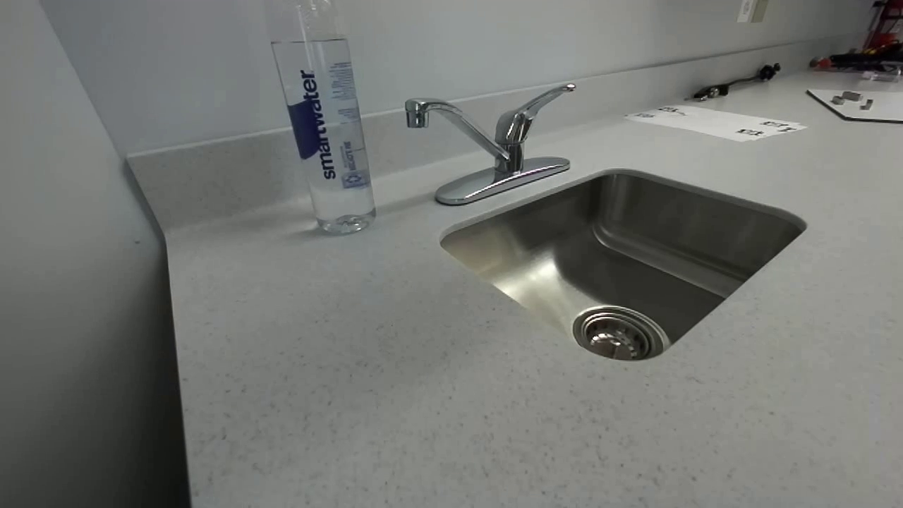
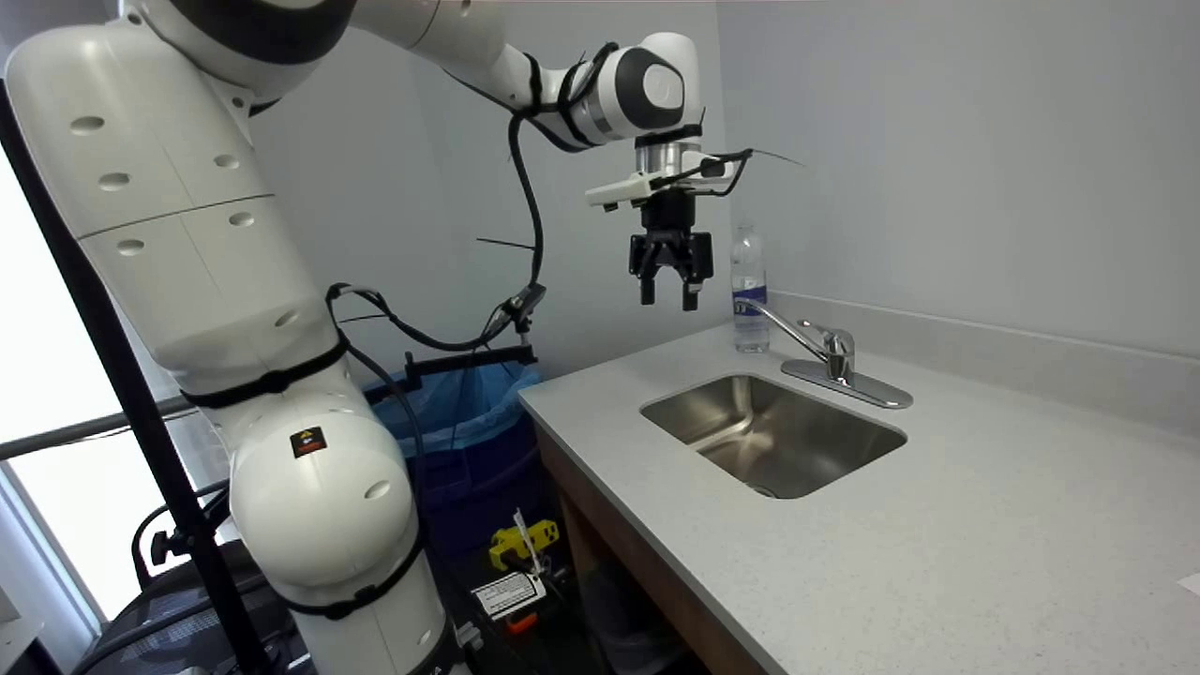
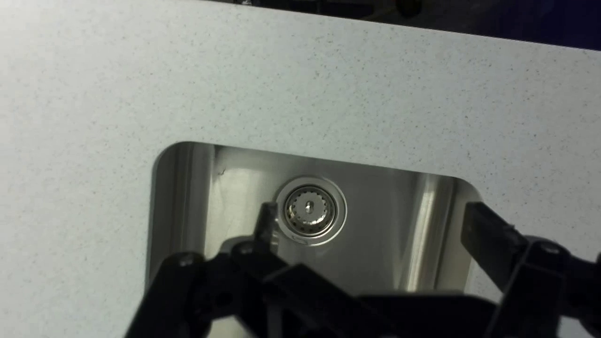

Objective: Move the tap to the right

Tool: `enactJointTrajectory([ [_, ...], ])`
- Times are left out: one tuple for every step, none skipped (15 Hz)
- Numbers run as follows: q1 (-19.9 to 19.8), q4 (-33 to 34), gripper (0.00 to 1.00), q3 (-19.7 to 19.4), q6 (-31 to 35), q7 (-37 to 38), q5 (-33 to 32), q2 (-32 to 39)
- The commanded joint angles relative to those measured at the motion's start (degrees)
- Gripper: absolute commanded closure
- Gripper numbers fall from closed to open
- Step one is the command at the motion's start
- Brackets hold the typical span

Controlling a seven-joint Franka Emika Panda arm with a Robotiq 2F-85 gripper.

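My gripper [image 2: 669,292], one, black: released, jaws spread apart, above the counter [image 2: 937,534], pointing to six o'clock in an exterior view. Tap [image 2: 838,358], one, chrome, same view: well apart from my gripper at its four o'clock, spout [image 2: 784,324] toward ten, base plate [image 2: 877,390] on the counter. From the tap, steel sink [image 2: 778,438] at seven o'clock; upright water bottle [image 2: 748,272], blue-labelled, at ten.

Now the speckled countertop [image 1: 317,367] is stretching wide: the chrome tap [image 1: 513,144] is standing beside the sunken sink [image 1: 670,219], a bottle [image 1: 328,134] is standing upright near the tap, and further along, a printed sheet [image 1: 712,123], a slim black item [image 1: 711,91] and a dark-edged white panel [image 1: 882,109] are lying!
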Motion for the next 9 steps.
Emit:
enactJointTrajectory([
  [-1.17,2.34,0.00,-3.15,1.25,-7.98,-0.21,0.30],
  [-1.34,2.74,0.00,-3.74,2.14,-8.55,-0.32,0.61],
  [-1.47,3.14,0.00,-4.13,3.16,-8.25,-0.13,0.97],
  [-1.60,3.63,0.00,-4.49,3.15,-8.10,0.27,1.22],
  [-1.28,1.96,0.00,-4.24,2.41,-6.95,-0.01,0.29],
  [-1.36,2.23,0.00,-4.46,2.63,-6.97,0.00,0.42],
  [-1.37,2.37,0.00,-4.52,2.67,-6.97,0.00,0.49],
  [-1.37,2.40,0.00,-4.51,2.67,-6.97,0.00,0.52],
  [-1.36,2.41,0.00,-4.48,2.67,-6.97,0.00,0.53],
])
